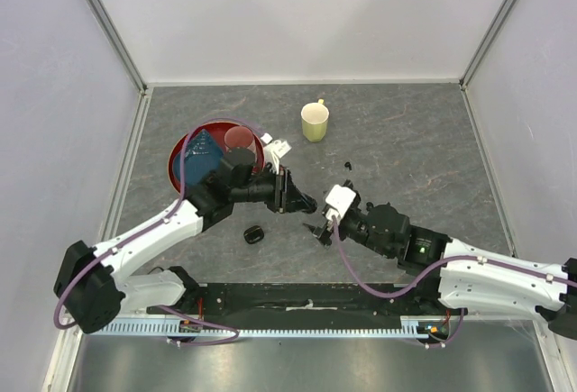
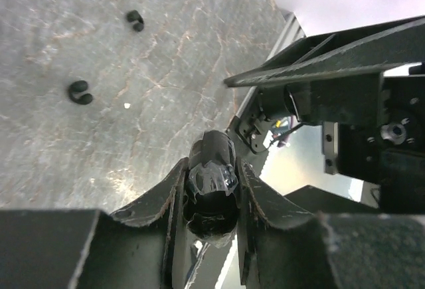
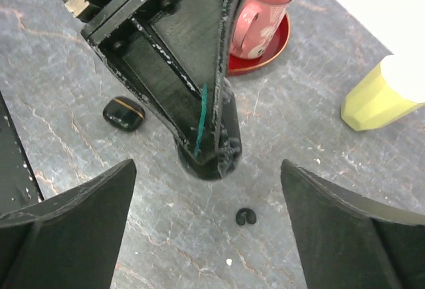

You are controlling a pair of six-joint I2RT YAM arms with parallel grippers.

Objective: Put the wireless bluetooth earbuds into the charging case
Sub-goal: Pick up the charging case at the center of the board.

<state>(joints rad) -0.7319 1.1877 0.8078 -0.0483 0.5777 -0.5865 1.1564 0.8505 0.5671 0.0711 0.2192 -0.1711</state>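
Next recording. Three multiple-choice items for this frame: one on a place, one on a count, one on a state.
1. The pink mug stands: A on the red plate; B on a shelf; C in a drawer.
2. Earbuds on the table in the left wrist view: A one; B two; C four.
3. The left gripper is: A open; B shut on the glossy black pod; C shut on an earbud.
Key: 1 A, the plate's rim shows beneath the mug; 2 B, two lie apart, no more in view; 3 B, the pod sits clamped between its jaws.
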